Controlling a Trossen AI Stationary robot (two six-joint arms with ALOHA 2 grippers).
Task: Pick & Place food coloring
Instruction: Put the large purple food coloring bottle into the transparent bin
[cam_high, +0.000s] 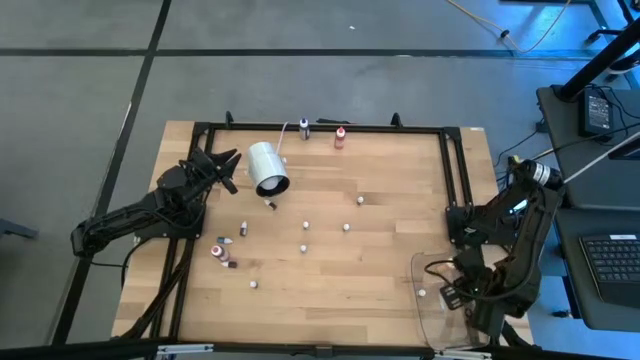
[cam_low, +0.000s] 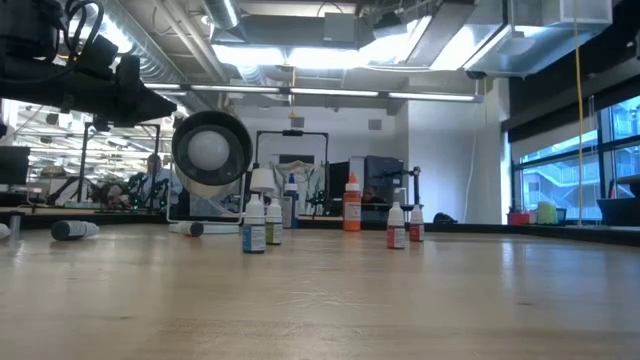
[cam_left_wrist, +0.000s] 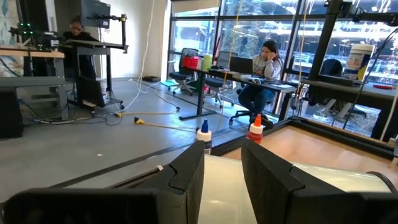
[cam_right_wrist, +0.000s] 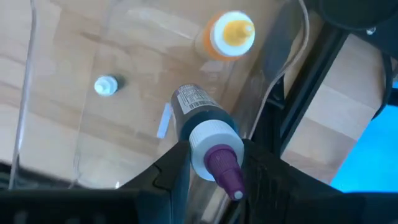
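Several tiny food coloring bottles stand scattered on the wooden table (cam_high: 330, 270), among them a red one (cam_high: 340, 137) at the far edge and a row in the low view (cam_low: 254, 222). My right gripper (cam_right_wrist: 214, 155) points down over a clear container (cam_high: 428, 315) at the near right and is shut on a dark food coloring bottle (cam_right_wrist: 199, 112). An orange-capped bottle (cam_right_wrist: 231, 34) and a white-capped one (cam_right_wrist: 106, 85) stand in the container below. My left gripper (cam_left_wrist: 222, 165) stands level at the far left, beside a white cylinder (cam_high: 268, 168), its fingers slightly apart with nothing between them. My right gripper pinches the bottle's white cap (cam_right_wrist: 208, 140) between its two fingers, just below the purple tip. The fingers come from above, pointing down. The bottle hangs below them, cap up and slightly tilted, clear of the container's floor.
A black frame (cam_high: 455, 170) runs along the table's far and right edges. The white cylinder is a lamp's head, held up above the table at the far left. The table's middle holds only scattered small bottles. People sit at desks in the room beyond.
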